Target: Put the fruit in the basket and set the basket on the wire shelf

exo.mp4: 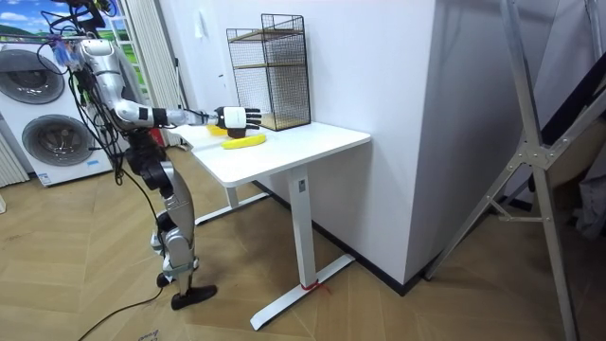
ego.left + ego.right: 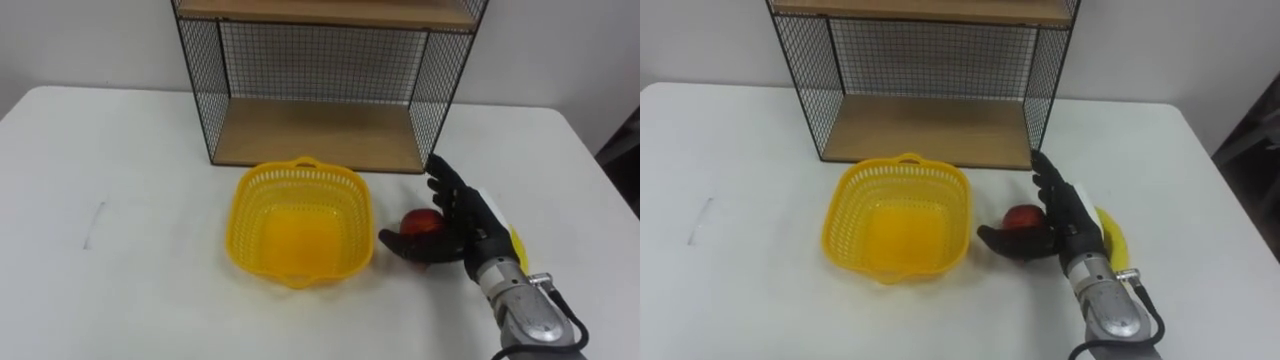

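Note:
A yellow plastic basket (image 2: pixel 247 215) stands empty on the white table (image 2: pixel 120 200), just in front of the wire shelf (image 2: pixel 310 135) with its wooden boards. To the basket's right lies a red apple (image 2: pixel 422 222). My right hand (image 2: pixel 465 225) is open around the apple, thumb stretched along its near side and fingers straight past its right side. A yellow banana (image 2: pixel 518 248) lies on the table, partly hidden behind that hand. In the room view I stand at the table's long side with the right hand (image 1: pixel 241 117) reaching over the top.
The shelf's lower board is bare, with a second board above it. Wide free tabletop lies left of the basket. In the room view, washing machines (image 1: pixel 43 123) stand behind me.

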